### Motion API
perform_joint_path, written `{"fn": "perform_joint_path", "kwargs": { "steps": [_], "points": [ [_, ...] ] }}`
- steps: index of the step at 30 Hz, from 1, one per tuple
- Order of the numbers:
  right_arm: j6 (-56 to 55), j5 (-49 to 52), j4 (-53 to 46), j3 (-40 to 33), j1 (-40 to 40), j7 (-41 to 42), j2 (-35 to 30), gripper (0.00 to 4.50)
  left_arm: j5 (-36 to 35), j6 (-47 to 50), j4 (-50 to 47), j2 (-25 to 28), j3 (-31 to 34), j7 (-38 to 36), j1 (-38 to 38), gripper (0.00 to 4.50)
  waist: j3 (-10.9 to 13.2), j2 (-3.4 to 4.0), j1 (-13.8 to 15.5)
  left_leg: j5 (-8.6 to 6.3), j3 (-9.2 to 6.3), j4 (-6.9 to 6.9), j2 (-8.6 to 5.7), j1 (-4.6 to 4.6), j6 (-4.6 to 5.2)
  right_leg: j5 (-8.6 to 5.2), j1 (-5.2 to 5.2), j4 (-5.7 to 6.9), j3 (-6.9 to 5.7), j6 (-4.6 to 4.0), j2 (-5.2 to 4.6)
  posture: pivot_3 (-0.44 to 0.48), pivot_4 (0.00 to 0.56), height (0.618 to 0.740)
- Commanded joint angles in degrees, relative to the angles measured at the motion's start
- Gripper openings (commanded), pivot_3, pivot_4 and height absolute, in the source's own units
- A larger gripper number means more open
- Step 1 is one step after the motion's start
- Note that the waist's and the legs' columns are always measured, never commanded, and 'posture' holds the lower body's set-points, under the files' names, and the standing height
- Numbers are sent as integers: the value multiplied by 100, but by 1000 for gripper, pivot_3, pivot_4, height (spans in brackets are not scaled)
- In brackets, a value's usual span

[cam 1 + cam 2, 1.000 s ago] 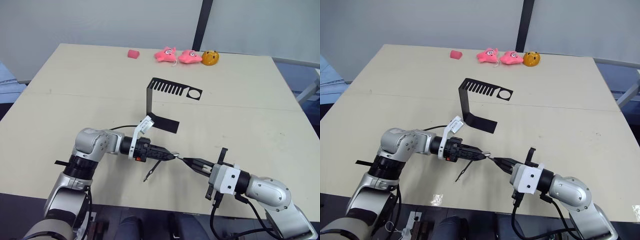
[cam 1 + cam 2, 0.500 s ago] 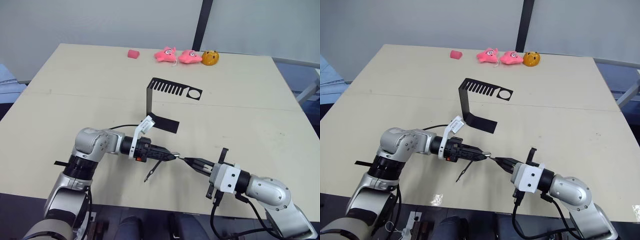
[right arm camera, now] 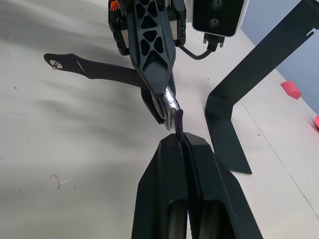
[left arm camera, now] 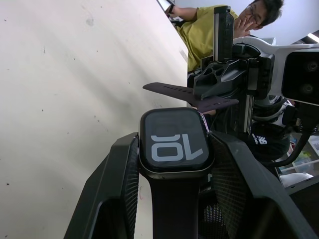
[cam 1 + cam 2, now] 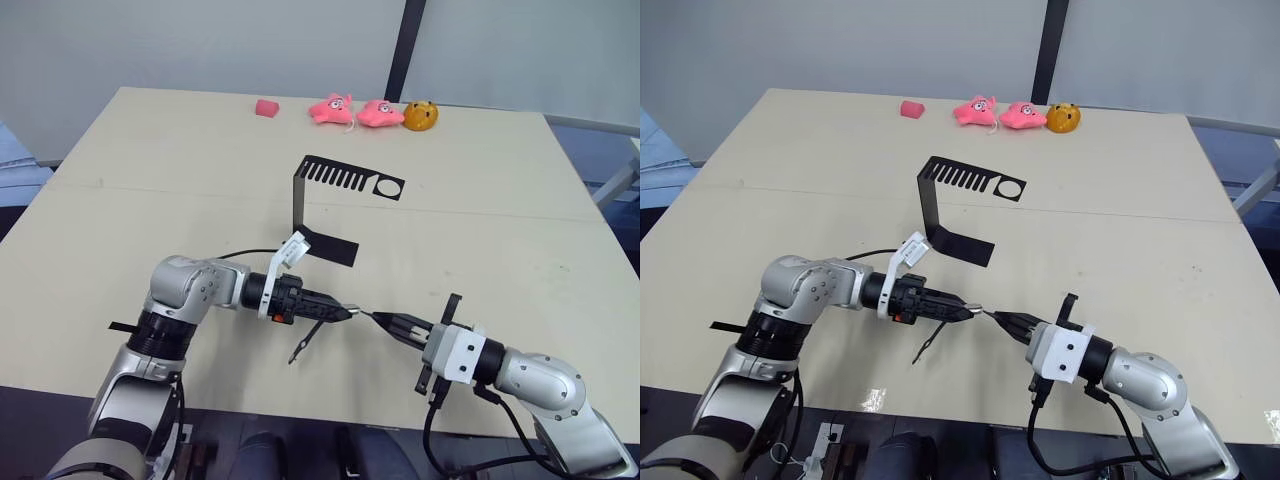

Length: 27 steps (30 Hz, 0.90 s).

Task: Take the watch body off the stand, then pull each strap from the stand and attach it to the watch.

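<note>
My left gripper [image 5: 338,313] is shut on the watch body [image 4: 174,142], whose black screen with white digits sits between the two fingers. One dark strap [image 5: 304,344] hangs from the watch toward the table and shows as a long band [image 3: 97,68] in the right wrist view. My right gripper [image 5: 388,321] is shut on the other strap [image 3: 180,123], and that strap's end meets the edge of the watch body [image 3: 169,105]. The black stand [image 5: 299,196] rises behind the grippers, its slotted top plate [image 5: 352,179] bare.
Two pink plush toys [image 5: 331,107], an orange one [image 5: 420,116] and a small pink block [image 5: 266,107] line the table's far edge. A thin black strip [image 5: 124,327] sticks out from my left arm. A person [image 4: 215,26] sits beyond the table.
My right gripper has shifted slightly to the right with its strap, the strap end staying at the watch. The left arm has not moved.
</note>
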Motion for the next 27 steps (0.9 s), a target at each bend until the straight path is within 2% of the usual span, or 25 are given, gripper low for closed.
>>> {"fn": "perform_joint_path", "kwargs": {
  "steps": [1, 27],
  "points": [
    [-151, 83, -170, -44, 16, 33, -9, 0, -132, 7, -135, -15, 26, 4, -18, 1592, 0, 0, 0, 0, 0, 0, 0, 0, 0, 0, 0, 0, 0, 0, 0, 0, 150, 740],
    [-181, -28, -57, 91, -22, 25, 16, 0, -209, 91, -188, -75, 60, 81, -6, 1592, 0, 0, 1, 0, 0, 1, 0, 0, 0, 0, 0, 1, 0, 0, 0, 0, 150, 740]
  ]
}}
